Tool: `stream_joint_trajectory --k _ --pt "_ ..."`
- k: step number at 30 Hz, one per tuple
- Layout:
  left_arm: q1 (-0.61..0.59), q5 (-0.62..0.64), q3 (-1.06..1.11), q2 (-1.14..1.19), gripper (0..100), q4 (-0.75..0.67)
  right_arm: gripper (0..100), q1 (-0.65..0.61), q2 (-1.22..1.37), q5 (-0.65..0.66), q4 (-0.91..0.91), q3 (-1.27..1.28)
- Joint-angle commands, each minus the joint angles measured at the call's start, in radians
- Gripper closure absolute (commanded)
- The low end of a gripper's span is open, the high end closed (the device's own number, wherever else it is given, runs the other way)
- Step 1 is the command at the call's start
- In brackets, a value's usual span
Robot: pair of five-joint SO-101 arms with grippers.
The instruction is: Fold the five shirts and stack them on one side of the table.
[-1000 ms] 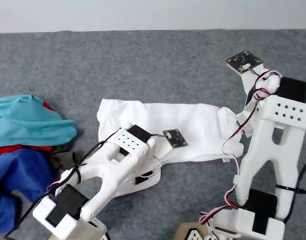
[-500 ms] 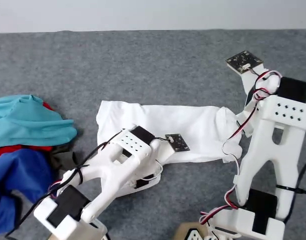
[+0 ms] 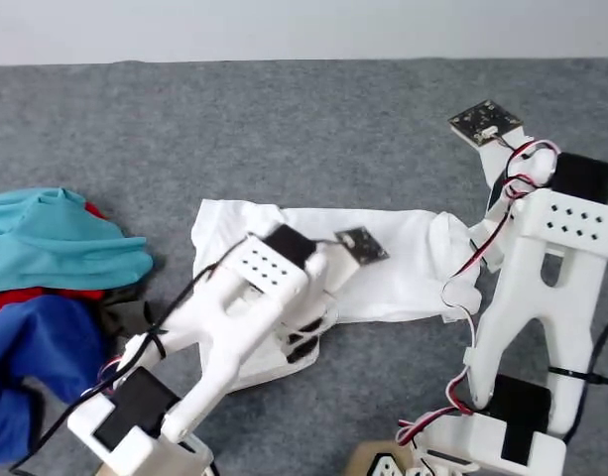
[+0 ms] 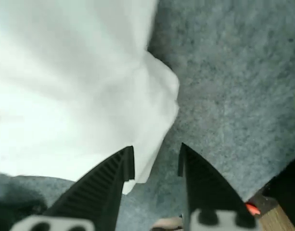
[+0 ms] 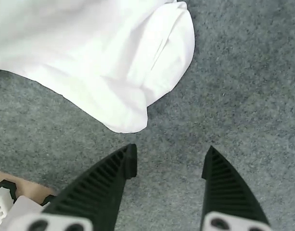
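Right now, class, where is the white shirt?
In the high view the white shirt lies mid-table, partly under the left arm, right of the coloured shirt pile.

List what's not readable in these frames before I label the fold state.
- White shirt, high view: its near corner lies under the left arm, so the fold there is hidden.
- Pile of shirts, high view: cut off by the picture's left edge; count unclear.
- Left gripper, left wrist view: cloth edge sits in its opening; contact too blurred to tell.
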Motion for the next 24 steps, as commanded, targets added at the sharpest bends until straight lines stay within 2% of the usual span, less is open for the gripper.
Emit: stream_joint_trajectory --k 1,4,6,9,12,21,24 --pt "-0.091 -0.032 -0.108 -0.008 90 0.005 76.8 -0.016 -0.047 -0.026 0.033 0.002" --pt "-0.196 -0.051 -0.13 -0.006 100 -0.123 76.8 -0.039 -0.012 -0.114 -0.024 0.025" --pt "-0.269 -0.043 -0.128 -0.006 99 -0.219 77.9 -0.042 0.03 -0.192 -0.067 0.028" --pt "-0.347 -0.034 -0.124 -0.006 100 -0.338 88.6 -0.05 0.11 -0.313 -0.139 0.025" --pt "-0.376 0.04 -0.124 0.023 100 -0.434 97.8 -0.054 0.189 -0.377 -0.208 0.025" --pt "-0.354 0.087 -0.131 0.25 100 -0.612 97.3 -0.136 0.315 -0.391 -0.358 0.023" --pt "-0.353 0.089 -0.151 0.316 100 -0.661 91.4 -0.159 0.348 -0.391 -0.397 0.023"
